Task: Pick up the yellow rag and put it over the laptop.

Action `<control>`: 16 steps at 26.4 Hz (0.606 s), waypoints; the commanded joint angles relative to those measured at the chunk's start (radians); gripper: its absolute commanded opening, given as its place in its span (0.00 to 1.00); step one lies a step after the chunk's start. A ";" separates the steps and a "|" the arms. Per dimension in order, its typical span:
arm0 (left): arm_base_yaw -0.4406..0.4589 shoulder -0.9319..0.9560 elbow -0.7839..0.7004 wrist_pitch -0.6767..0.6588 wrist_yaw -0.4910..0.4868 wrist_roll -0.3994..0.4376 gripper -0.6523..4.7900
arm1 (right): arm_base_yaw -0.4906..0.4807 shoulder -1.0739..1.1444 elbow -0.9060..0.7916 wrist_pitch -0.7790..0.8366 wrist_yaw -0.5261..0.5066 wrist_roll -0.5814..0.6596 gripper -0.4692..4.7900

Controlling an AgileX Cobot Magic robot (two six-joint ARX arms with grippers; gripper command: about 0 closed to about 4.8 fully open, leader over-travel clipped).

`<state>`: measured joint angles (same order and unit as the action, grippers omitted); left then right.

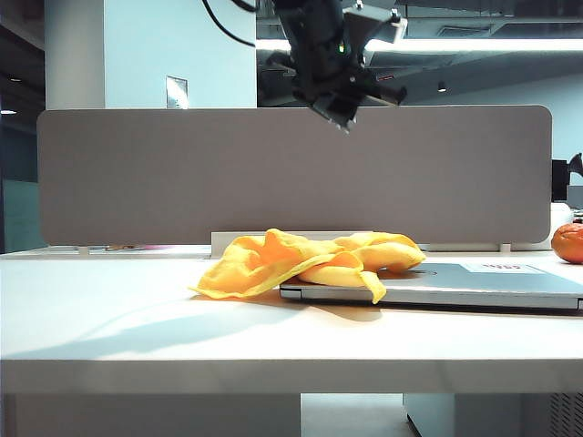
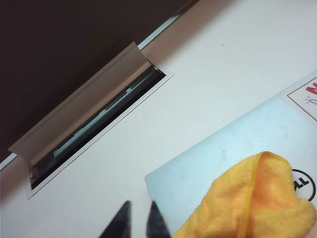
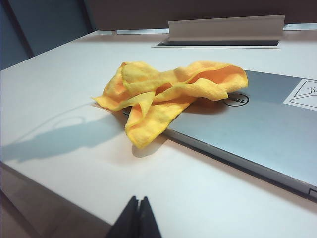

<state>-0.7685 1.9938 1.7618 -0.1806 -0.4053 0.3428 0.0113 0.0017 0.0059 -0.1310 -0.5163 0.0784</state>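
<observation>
The yellow rag (image 1: 301,264) lies crumpled, partly over one end of the silver-grey laptop (image 1: 492,282) and partly on the white table. My left gripper (image 1: 342,114) hangs high above them, clear of both. In the left wrist view its fingertips stand a narrow gap apart with nothing between them (image 2: 138,210), beside the rag (image 2: 257,203) and the laptop lid (image 2: 223,148). My right gripper (image 3: 138,201) is shut and empty at the table's near edge, well short of the rag (image 3: 163,94) and laptop (image 3: 267,124).
An orange fruit (image 1: 568,243) sits at the far right behind the laptop. A grey partition (image 1: 291,173) runs along the back of the table. A cable-slot flap (image 2: 84,109) stands open near it. A white sticker (image 2: 309,96) is on the lid.
</observation>
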 commanded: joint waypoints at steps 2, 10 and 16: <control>0.018 -0.018 0.005 -0.052 -0.002 -0.003 0.21 | -0.001 -0.002 -0.006 0.012 0.002 0.000 0.08; 0.067 -0.018 0.005 -0.206 0.001 -0.075 0.11 | -0.001 -0.002 -0.006 0.012 0.002 0.000 0.08; 0.120 -0.055 0.005 -0.322 0.018 -0.182 0.11 | -0.001 -0.002 -0.006 0.012 0.002 0.000 0.08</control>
<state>-0.6647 1.9629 1.7615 -0.4763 -0.4007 0.2176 0.0109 0.0017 0.0059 -0.1310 -0.5163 0.0784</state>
